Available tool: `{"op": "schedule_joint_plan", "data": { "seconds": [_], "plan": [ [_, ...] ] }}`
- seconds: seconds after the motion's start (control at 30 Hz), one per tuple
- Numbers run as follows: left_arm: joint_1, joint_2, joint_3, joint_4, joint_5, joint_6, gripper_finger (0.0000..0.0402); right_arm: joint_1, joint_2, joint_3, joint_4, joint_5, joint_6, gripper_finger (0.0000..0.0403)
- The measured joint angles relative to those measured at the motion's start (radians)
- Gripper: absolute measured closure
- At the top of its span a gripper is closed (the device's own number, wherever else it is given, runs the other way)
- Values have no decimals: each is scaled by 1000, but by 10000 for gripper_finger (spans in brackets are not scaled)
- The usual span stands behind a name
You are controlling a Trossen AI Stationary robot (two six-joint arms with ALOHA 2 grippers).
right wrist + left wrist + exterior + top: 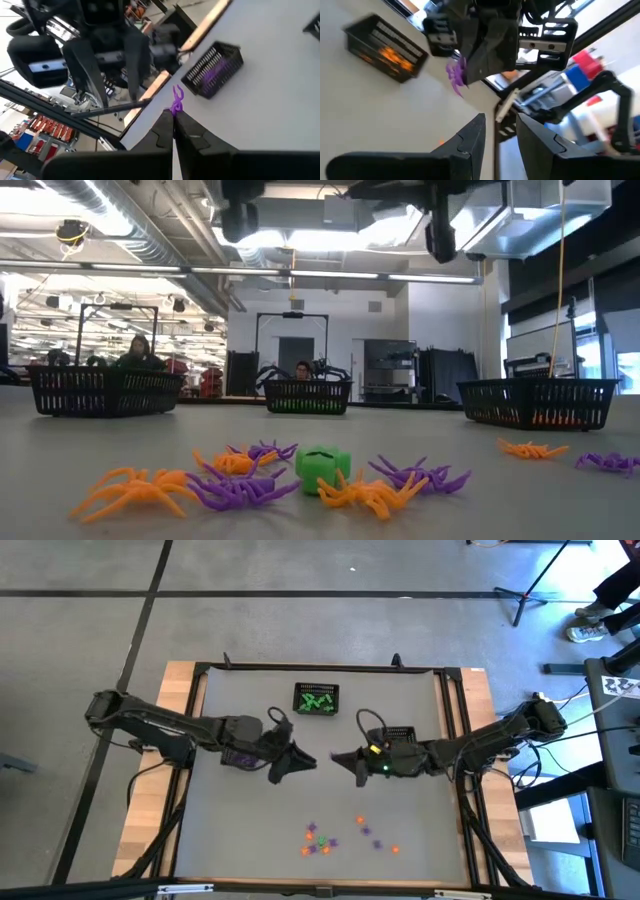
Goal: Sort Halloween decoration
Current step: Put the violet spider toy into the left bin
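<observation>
Halloween decoration pieces [322, 838] lay scattered near the front edge of the table [250, 840] in the high view, a small cluster of purple, orange and green bits plus a few strays to the right. Green basket [316, 700] sat at the back centre, filled with green trinkets. Left gripper [300, 762] and right gripper [345, 762] faced each other mid-table, tips near but apart. Purple basket [240, 755] showed partly under the left arm; another basket [398, 735] partly under the right arm.

Low view: spiders up close on the tabletop, an orange spider [135, 488] at left, a purple spider [240, 490] beside it, a green piece [322, 465] in the middle, more orange and purple ones around and off to the right. Three black mesh baskets stood behind in a row; the right one, the orange basket [538, 402], held orange pieces. Two people were visible in the room beyond.

Left wrist view: left gripper's fingers [470, 142] stood spread with a gap, nothing between them. Across from it the right gripper [462, 80] pinched a purple trinket [456, 74]. Orange basket [387, 50] sat on the table behind.

Right wrist view: right gripper [173, 117] pressed together on the purple trinket [176, 101], which stuck out past the tips, off the table. Purple basket [214, 70] lay beyond with purple pieces inside. Left gripper [112, 67] hung opposite, fingers spread.
</observation>
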Motion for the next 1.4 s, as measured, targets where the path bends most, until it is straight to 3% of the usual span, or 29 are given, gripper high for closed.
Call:
{"op": "schedule_joint_plan", "data": {
  "seconds": [0.33, 0.6, 0.8, 1.4],
  "plan": [
    [67, 83, 0, 123, 86, -102, 298, -7, 0, 0, 51, -20, -60, 398],
    [99, 82, 0, 161, 117, -139, 250, -6, 0, 0, 51, -20, -64, 398],
    [100, 89, 0, 161, 101, -148, 223, -6, 0, 0, 52, -20, -64, 398],
    [100, 89, 0, 160, 58, -139, 221, -21, 3, 0, 87, -1, -87, 398]
  ]
}}
